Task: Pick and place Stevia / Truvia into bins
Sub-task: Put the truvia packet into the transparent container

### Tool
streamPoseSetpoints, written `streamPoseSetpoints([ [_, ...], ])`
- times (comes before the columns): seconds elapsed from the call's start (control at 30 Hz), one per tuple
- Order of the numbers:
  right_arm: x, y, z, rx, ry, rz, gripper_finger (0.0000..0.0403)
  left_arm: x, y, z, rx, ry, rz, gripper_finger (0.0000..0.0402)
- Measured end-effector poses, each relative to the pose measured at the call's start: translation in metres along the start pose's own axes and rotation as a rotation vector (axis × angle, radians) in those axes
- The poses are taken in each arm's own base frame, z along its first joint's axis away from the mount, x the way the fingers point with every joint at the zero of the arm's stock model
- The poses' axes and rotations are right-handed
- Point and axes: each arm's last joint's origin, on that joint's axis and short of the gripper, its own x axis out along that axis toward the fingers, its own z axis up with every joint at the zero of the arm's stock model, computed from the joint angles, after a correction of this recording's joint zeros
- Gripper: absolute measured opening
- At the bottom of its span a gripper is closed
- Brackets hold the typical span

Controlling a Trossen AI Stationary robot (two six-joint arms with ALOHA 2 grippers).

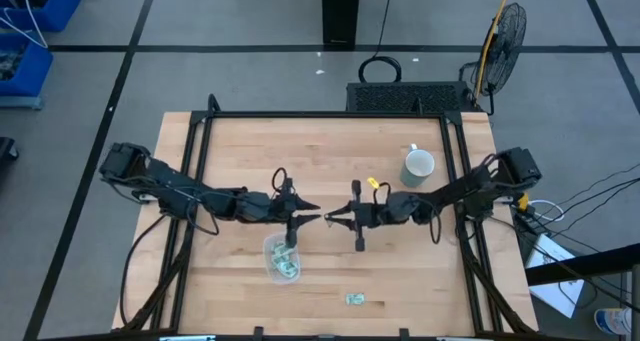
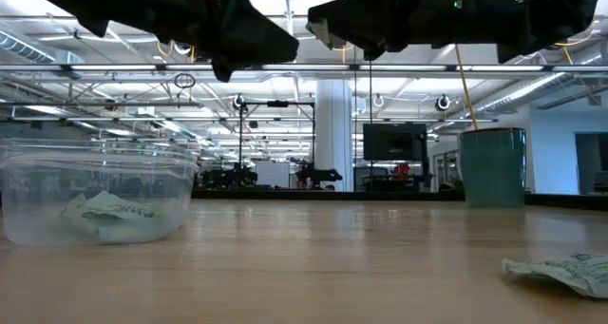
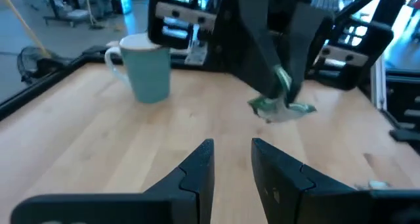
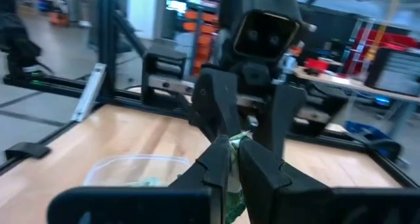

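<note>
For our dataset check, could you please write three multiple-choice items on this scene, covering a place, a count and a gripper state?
1. Where is the mug?
A. Back right of the table
B. Front left corner
C. Inside the clear bin

2. How many packets lie loose on the table?
A. None
B. One
C. Five

3. What is the right gripper doing?
A. Wide open, empty
B. Gripping the mug
C. Shut on a packet

A: it stands near the right arm's base.
B: one loose packet lies to the front right of the clear bin.
C: its fingers pinch a held packet.

Even overhead light, soft shadows; ceiling lamps glare in low view; wrist views blurred, seemingly motion.
</note>
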Motion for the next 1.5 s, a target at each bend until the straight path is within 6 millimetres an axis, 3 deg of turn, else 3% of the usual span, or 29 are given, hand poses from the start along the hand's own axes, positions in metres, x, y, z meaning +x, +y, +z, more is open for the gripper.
streamPoseSetpoints([
  [0.4,0.002,-0.012,-0.002,-0.019,0.002,0.014,0.0025,0.039,-0.002,-0.018,-0.033,-0.104,-0.103,0.0106],
  [0.63,0.002,-0.011,-0.004,-0.069,0.017,0.016,0.0025,0.039,-0.003,-0.021,-0.084,-0.071,-0.125,0.0118],
  [1.0,0.001,-0.01,-0.012,-0.161,0.099,0.038,0.0025,0.039,-0.002,-0.02,-0.049,-0.083,-0.063,0.0195],
  [1.5,0.001,-0.01,-0.008,-0.202,0.067,0.034,0.0025,0.039,-0.002,-0.02,-0.016,-0.088,-0.064,0.0198],
])
